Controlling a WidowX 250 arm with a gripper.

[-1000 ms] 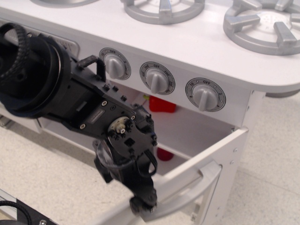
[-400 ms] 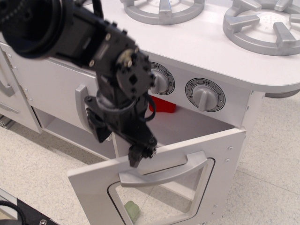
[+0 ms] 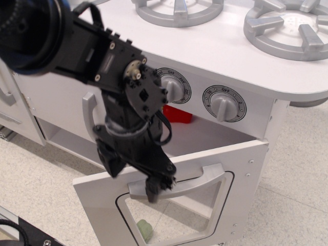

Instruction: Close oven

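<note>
— Observation.image has the gripper point(image 3: 155, 188) lower than a moment ago, down over the bar handle point(image 3: 177, 183) instead of at the door's top edge. Whether its fingers are apart or together, I can't tell.

— And the oven door point(image 3: 230, 169)?

— Swung partway shut since a second ago, barely moved lately. There's a gap at the top; the red thing point(image 3: 178, 115) shows inside, under the knobs point(image 3: 224, 103). I'd say one more push shuts it.

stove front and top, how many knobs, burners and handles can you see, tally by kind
control knobs: 2 (one, one)
burner grates: 2 (one, one)
handles: 3 (oven door bar, grey vertical handle, another at the far left edge)
total: 7
</note>
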